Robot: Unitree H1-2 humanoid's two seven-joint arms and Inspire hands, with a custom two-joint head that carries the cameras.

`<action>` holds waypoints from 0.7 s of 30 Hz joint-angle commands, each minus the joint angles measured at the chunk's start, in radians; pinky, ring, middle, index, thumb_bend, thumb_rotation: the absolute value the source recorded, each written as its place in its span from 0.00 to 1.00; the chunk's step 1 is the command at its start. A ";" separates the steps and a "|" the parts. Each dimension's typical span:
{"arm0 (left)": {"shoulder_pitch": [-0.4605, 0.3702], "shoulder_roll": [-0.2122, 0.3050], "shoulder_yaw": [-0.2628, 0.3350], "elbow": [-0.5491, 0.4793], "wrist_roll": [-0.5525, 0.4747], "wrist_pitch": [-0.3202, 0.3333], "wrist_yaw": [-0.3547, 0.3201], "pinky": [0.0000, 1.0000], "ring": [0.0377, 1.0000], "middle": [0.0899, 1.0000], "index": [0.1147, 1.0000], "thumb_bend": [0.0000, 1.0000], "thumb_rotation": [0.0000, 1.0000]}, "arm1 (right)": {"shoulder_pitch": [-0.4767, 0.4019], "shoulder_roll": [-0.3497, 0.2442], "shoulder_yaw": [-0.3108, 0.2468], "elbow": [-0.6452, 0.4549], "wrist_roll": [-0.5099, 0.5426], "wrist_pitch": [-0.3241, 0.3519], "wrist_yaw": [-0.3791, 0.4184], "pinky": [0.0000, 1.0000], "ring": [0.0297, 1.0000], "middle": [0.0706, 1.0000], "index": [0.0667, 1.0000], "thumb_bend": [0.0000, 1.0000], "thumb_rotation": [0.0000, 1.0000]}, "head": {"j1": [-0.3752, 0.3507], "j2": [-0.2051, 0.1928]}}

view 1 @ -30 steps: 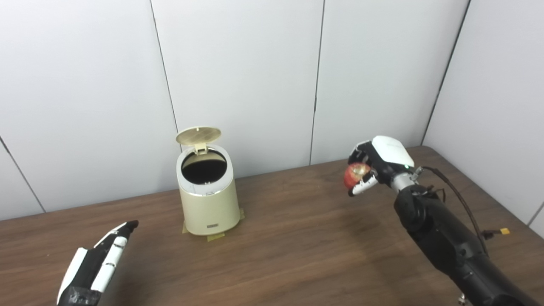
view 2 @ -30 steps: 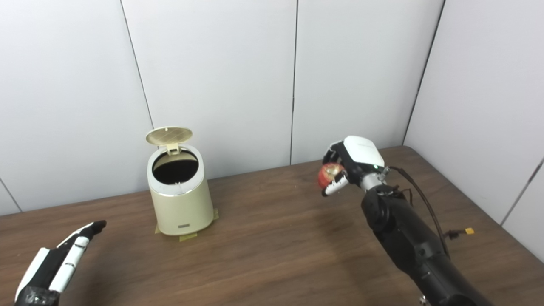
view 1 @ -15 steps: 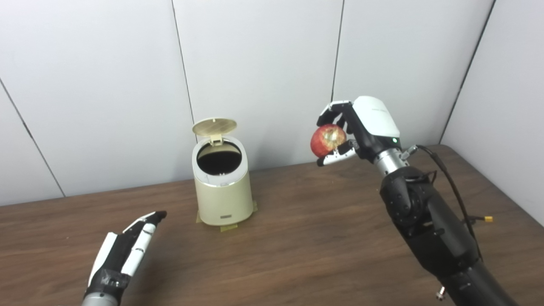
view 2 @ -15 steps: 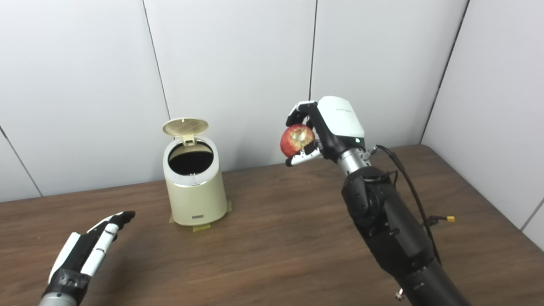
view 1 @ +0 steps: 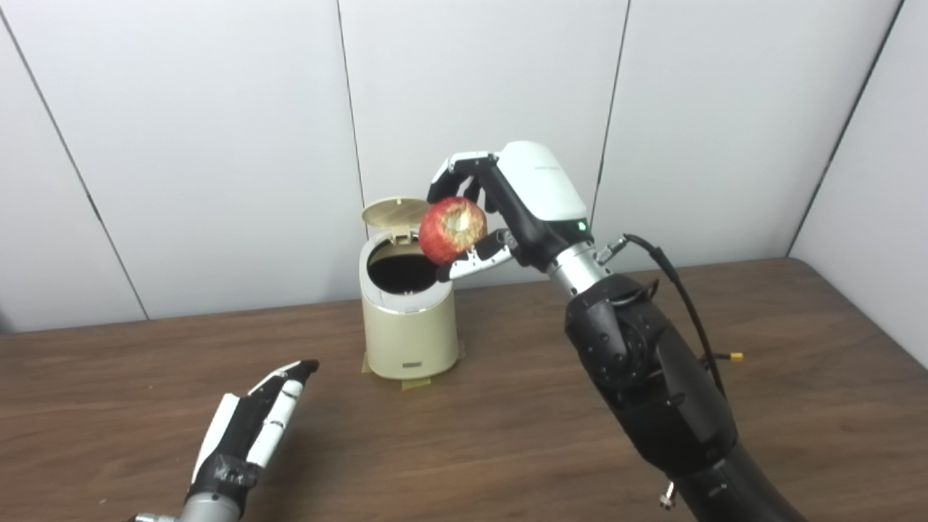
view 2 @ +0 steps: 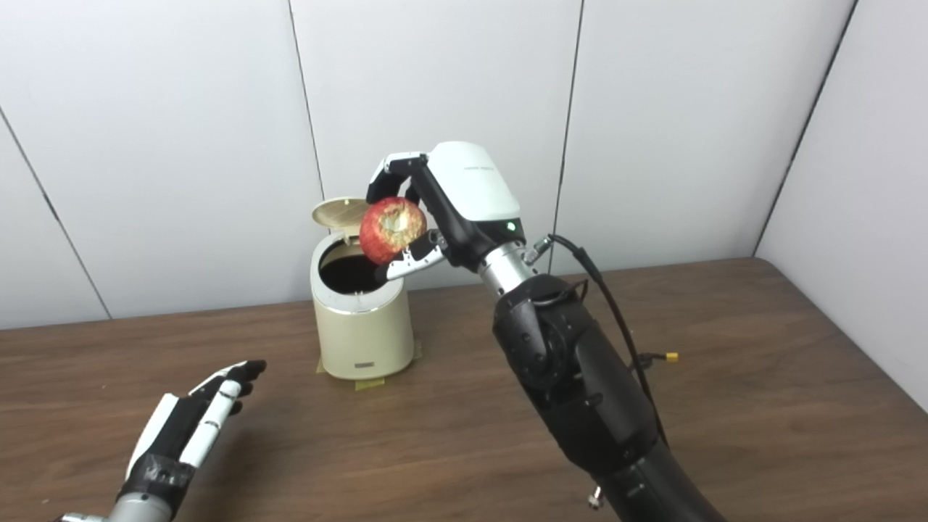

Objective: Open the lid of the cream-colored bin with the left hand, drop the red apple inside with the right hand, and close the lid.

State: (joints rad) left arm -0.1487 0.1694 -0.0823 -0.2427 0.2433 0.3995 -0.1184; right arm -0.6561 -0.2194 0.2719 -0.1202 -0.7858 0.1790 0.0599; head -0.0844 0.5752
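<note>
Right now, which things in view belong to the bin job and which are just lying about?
In the job: cream bin, its raised lid, red apple, right hand holding it, left hand open.

Lying about: tape under the bin, black cable, table.

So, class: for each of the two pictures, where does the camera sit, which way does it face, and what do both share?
Left eye view: on the head, facing down and forward at the table; both arms enter from below.
Right eye view: beside it, slightly rightward, same aim; the same arms show.
Shared: open cream bin, right hand holding the red apple, open left hand.
</note>
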 commanded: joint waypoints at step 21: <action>-0.023 -0.068 -0.007 -0.016 0.011 -0.055 0.038 0.94 0.95 0.94 0.91 0.46 0.98 | -0.193 0.074 0.023 0.293 0.013 -0.153 -0.097 0.32 0.37 0.46 0.46 0.50 0.00 | 0.068 -0.006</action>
State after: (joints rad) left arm -0.1476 0.1072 -0.0922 -0.2412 0.2444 0.3753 -0.1033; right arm -0.7832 -0.1403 0.3011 0.1868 -0.7679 0.0478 -0.0066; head -0.0169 0.5691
